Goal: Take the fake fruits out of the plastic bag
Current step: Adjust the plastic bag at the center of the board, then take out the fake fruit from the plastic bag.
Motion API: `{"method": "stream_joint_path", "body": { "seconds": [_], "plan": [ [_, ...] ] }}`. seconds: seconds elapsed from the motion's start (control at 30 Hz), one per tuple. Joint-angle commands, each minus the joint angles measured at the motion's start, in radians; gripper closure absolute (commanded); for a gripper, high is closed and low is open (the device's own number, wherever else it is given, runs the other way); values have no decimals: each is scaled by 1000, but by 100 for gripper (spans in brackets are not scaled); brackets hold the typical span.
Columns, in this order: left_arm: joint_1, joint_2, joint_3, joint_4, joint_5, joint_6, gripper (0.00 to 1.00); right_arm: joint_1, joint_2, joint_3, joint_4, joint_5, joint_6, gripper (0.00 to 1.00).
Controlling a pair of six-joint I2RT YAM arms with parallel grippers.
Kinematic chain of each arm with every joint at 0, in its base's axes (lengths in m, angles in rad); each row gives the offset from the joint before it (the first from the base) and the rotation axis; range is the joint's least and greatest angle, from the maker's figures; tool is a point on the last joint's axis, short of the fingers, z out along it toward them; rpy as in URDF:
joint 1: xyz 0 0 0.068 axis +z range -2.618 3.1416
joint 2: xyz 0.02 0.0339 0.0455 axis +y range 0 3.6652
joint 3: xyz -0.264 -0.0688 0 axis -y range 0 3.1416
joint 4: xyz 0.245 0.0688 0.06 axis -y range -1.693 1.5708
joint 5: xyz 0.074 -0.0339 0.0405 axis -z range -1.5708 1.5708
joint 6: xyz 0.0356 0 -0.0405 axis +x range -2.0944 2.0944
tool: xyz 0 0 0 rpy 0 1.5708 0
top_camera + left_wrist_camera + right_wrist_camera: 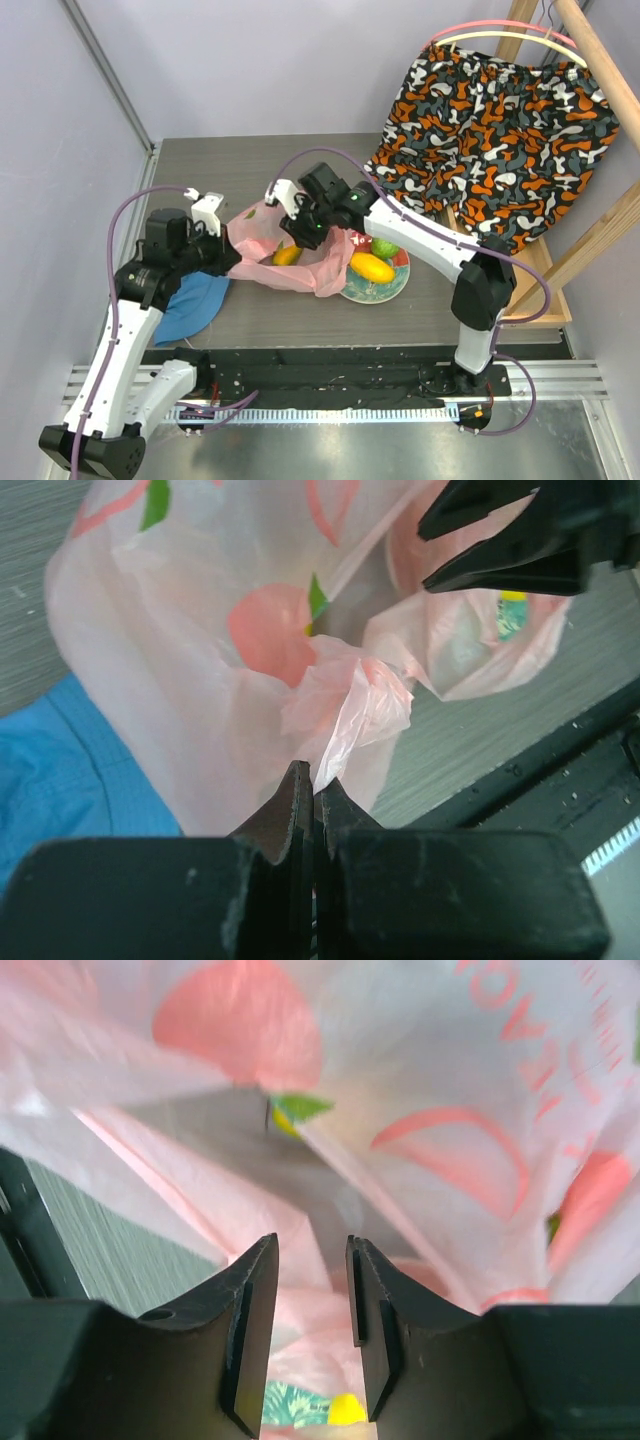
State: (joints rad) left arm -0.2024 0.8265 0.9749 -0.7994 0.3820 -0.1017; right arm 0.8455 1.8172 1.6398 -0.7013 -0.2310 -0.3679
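The pink plastic bag (262, 232) lies crumpled at the table's middle, and an orange-yellow fruit (287, 255) shows in its open mouth. My left gripper (234, 257) is shut on a fold of the bag's near-left edge; the left wrist view shows the jaws (315, 782) pinching thin pink film (345, 705). My right gripper (299, 231) hovers over the bag's mouth, open and empty, with the bag (420, 1110) just ahead of its jaws (310, 1250). A yellow fruit (372, 267) and a green apple (385, 248) lie on the plate (398, 283) to the right.
A blue hat (192, 303) lies left of the bag under my left arm. A patterned orange, black and grey cloth (500, 140) hangs from a wooden rack at the back right. A black rail (330, 375) runs along the near edge.
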Motion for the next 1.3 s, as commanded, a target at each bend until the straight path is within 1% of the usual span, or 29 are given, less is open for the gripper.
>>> {"method": "stream_joint_path", "body": {
  "seconds": [0.0, 0.03, 0.13, 0.17, 0.2, 0.33, 0.43, 0.47, 0.53, 0.57, 0.6, 0.63, 0.9, 0.97, 1.1, 1.2, 1.23, 1.27],
  "plan": [
    [3, 22, 21, 49, -107, -39, 100, 13, 106, 89, 20, 8, 114, 59],
    [3, 26, 21, 52, -104, -52, 100, 12, 147, 119, 19, 25, 135, 59],
    [15, 42, 30, 55, -83, -69, 100, 9, 188, 169, 22, 51, 228, 61],
    [20, 48, 34, 55, -83, -70, 100, 7, 198, 178, 14, 59, 247, 67],
    [29, 52, 39, 55, -87, -70, 100, 6, 200, 189, 10, 59, 262, 68],
    [40, 68, 70, 58, -95, -70, 100, 6, 206, 196, -47, 16, 339, 69],
    [41, 74, 76, 63, -71, -76, 100, -5, 214, 175, -40, 48, 362, 58],
    [43, 75, 76, 63, -65, -79, 100, -9, 221, 175, -24, 67, 389, 43],
    [47, 74, 74, 55, -60, -82, 100, -23, 249, 193, -14, 101, 432, 27],
    [50, 77, 74, 52, -55, -79, 100, -42, 258, 199, -3, 98, 469, 10],
    [52, 76, 73, 51, -54, -79, 100, -51, 283, 218, 3, 93, 489, 4],
    [54, 77, 71, 51, -49, -81, 100, -59, 295, 230, 8, 93, 506, 0],
    [73, 103, 68, 57, -11, -87, 100, -82, 438, 330, 65, 25, 609, 0],
    [77, 111, 71, 58, -8, -84, 100, -82, 473, 339, 68, 16, 610, 0],
    [84, 123, 79, 54, -5, -79, 100, -82, 495, 350, 71, -10, 603, 1],
    [87, 126, 76, 58, -5, -79, 100, -79, 482, 333, 80, -34, 583, 19],
    [87, 125, 76, 60, -3, -81, 100, -79, 478, 328, 85, -42, 574, 28],
    [90, 126, 74, 65, -3, -85, 100, -80, 473, 324, 85, -47, 572, 32]
  ]
}}
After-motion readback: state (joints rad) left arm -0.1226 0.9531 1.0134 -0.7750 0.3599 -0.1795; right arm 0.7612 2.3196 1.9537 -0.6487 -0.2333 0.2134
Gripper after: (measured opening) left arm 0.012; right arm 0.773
